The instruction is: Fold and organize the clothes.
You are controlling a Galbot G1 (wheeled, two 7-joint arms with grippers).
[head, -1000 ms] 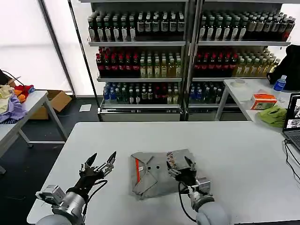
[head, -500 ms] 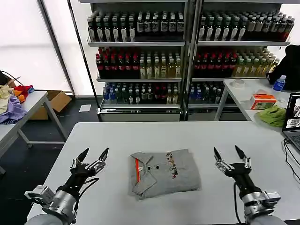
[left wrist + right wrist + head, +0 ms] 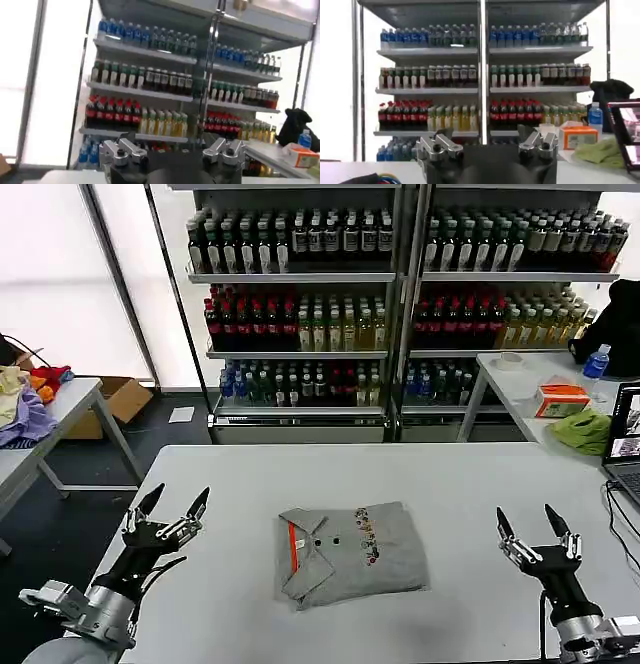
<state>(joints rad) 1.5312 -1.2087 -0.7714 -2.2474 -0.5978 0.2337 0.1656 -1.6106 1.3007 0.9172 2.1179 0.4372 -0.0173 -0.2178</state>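
A light grey collared shirt [image 3: 352, 552] lies folded into a rectangle at the middle of the white table [image 3: 450, 484]. Its orange-lined collar and buttons face left, and a small multicoloured print runs across its middle. My left gripper [image 3: 175, 506] is raised over the table's left edge, well apart from the shirt, fingers spread open and empty. Off to the shirt's right, my right gripper [image 3: 533, 522] is lifted near the front of the table, also open and empty. Both wrist views look at the drink shelves, with the left gripper [image 3: 172, 150] and the right gripper [image 3: 486, 145] wide apart.
Shelves of bottled drinks [image 3: 400, 294] stand behind the table. A side table at right holds a lime-green cloth [image 3: 583, 430], an orange box [image 3: 563, 399] and a laptop [image 3: 625, 446]. Another table at left carries coloured garments [image 3: 28, 404]. A cable [image 3: 622, 524] lies near the right edge.
Both grippers have let go of the shirt and pulled outward and up, left to the left edge, right far right. The shirt now lies flat and folded.
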